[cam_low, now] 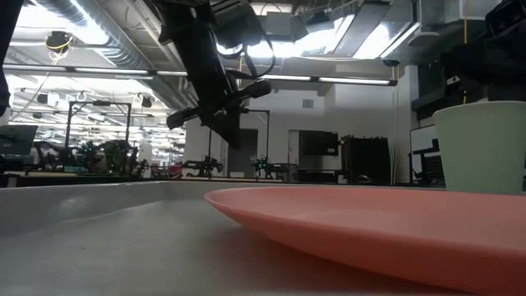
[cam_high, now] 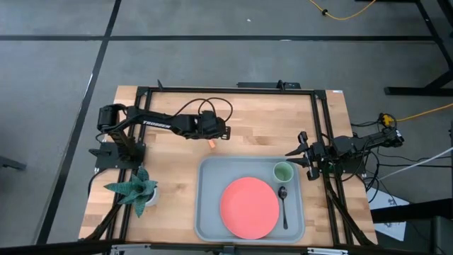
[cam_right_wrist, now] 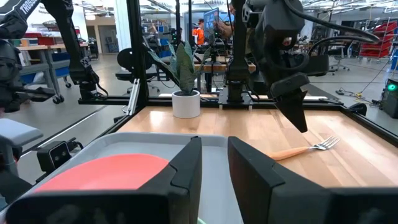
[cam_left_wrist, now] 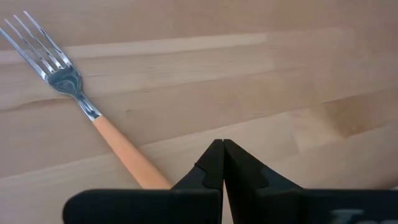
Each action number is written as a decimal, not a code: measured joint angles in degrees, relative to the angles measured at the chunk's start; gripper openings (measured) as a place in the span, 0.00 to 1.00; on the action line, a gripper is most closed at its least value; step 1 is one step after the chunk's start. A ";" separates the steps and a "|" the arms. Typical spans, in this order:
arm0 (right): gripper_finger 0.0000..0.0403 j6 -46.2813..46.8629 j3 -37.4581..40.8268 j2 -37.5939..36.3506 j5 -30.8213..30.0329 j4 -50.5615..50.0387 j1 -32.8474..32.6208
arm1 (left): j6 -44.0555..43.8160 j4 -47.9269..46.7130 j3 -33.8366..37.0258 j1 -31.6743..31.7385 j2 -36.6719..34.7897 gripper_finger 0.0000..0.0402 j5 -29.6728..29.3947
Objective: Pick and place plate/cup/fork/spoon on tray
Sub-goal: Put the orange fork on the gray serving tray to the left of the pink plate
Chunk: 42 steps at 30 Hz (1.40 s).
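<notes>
The fork [cam_left_wrist: 93, 115], with orange handle and silver tines, lies flat on the bare wooden table beyond the tray's far rim; it also shows in the right wrist view [cam_right_wrist: 308, 149]. My left gripper [cam_left_wrist: 222, 144] is shut and hovers just above the fork's handle end, also visible in the high view [cam_high: 214, 136]. On the grey-blue tray [cam_high: 209, 212] rest the pink-red plate [cam_high: 249, 207], the light-green cup [cam_high: 283, 171] and the dark spoon [cam_high: 284, 205]. My right gripper [cam_high: 291, 157] is open and empty by the tray's far right corner.
A potted plant [cam_high: 138, 190] stands on the table left of the tray. A black frame rail [cam_high: 318, 127] runs along the table's right side. Bare wood lies between the fork and the tray's far rim [cam_high: 248, 160].
</notes>
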<state>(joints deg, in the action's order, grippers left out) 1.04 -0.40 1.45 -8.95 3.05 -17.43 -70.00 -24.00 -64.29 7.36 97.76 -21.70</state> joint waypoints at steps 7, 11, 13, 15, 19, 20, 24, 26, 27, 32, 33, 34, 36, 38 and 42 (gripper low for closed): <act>0.21 0.00 0.00 0.00 0.00 -0.01 0.01 | -0.25 1.30 0.02 -0.50 0.00 0.00 0.06; 0.21 0.00 0.00 0.00 0.00 -0.02 0.01 | -0.89 4.61 0.00 -0.69 0.00 0.00 -0.57; 0.21 0.00 0.00 0.00 0.00 0.00 0.00 | -2.61 3.21 0.00 -0.69 0.16 0.00 -2.79; 0.21 0.00 0.00 0.00 0.00 -0.02 0.02 | -3.78 1.72 0.00 -0.65 0.33 0.00 -6.12; 0.21 0.00 0.00 0.00 0.00 0.00 0.00 | -7.61 -1.46 0.02 -0.64 0.33 0.00 -9.05; 0.21 0.00 0.00 0.00 0.00 0.00 0.02 | -8.84 -1.83 0.04 -0.64 0.33 0.00 -9.07; 0.21 0.00 0.00 0.00 0.00 -0.01 0.02 | -9.19 -3.19 0.04 -0.69 0.73 0.00 -13.08; 0.21 0.00 0.00 0.00 0.00 -0.02 0.01 | -10.72 -5.14 0.04 -0.62 1.38 0.00 -17.33; 0.21 0.00 0.00 0.00 0.00 0.00 0.00 | -12.76 -6.13 0.07 -0.61 1.62 0.00 -17.84; 0.21 0.00 0.00 0.00 0.00 -0.02 0.01 | -19.80 -6.40 0.04 -1.32 4.25 0.00 -17.60; 0.21 0.00 0.00 0.00 0.00 0.00 0.02 | -19.88 -6.27 0.04 -1.42 4.96 0.00 -17.48; 0.21 0.00 0.00 0.00 0.00 0.00 0.02 | -19.43 -6.05 0.04 -1.50 5.46 0.00 -16.84; 0.21 0.00 0.00 0.00 0.00 0.00 0.02 | -17.44 -4.98 0.04 -1.71 6.27 0.00 -15.79; 0.21 0.00 0.00 0.00 0.00 0.00 0.02 | -16.72 -4.76 0.04 -2.02 6.56 0.00 -15.22; 0.21 0.00 0.00 0.00 0.00 0.00 0.02 | -21.76 -4.57 0.04 -2.35 6.45 0.02 -14.55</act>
<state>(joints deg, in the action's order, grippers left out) 1.04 -0.40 1.45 -8.95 3.05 -17.41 -91.76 -28.57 -64.25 5.02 104.20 -36.25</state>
